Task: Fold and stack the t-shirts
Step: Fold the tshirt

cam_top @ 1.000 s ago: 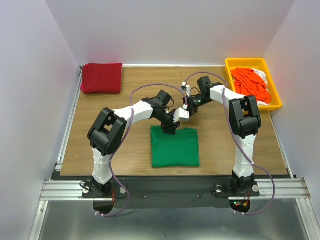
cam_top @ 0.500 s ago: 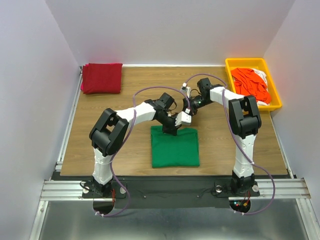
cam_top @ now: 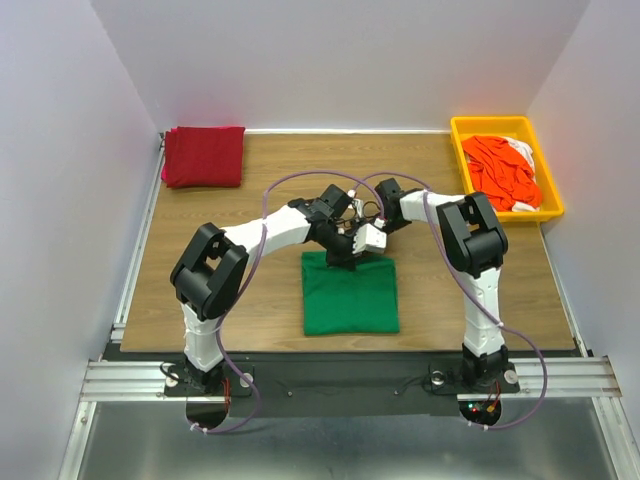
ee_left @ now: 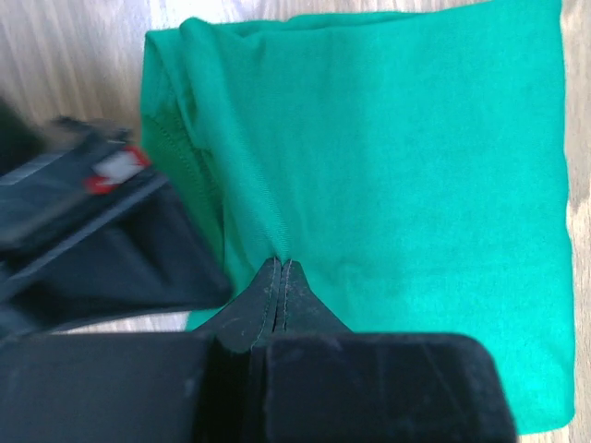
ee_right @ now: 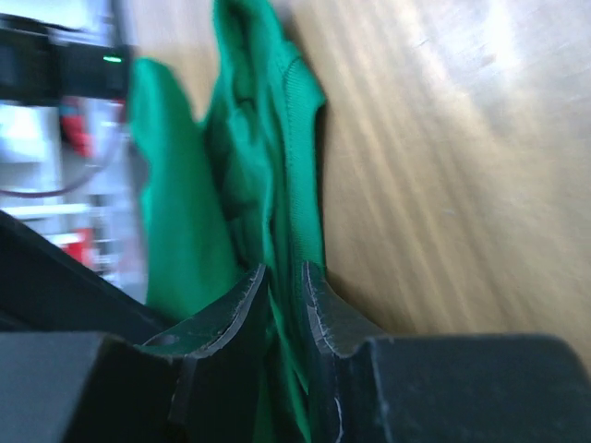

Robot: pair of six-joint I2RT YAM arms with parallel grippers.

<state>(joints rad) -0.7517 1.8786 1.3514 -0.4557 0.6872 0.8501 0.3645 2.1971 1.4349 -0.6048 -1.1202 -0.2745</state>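
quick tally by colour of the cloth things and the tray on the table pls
bright green folded cloth t-shirt: 1
dark red folded cloth t-shirt: 1
orange-red crumpled cloth heap in the tray: 1 (the shirts in it cannot be counted)
white cloth piece in the tray: 1
yellow plastic tray: 1
total: 5

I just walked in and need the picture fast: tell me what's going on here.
Both arms are working the folded green shirt mid-table. The left tool is shut on its far edge, and the right tool pinches the same edge beside it. A folded red shirt lies at the far left corner; orange and white shirts wait crumpled in the tray at the far right.
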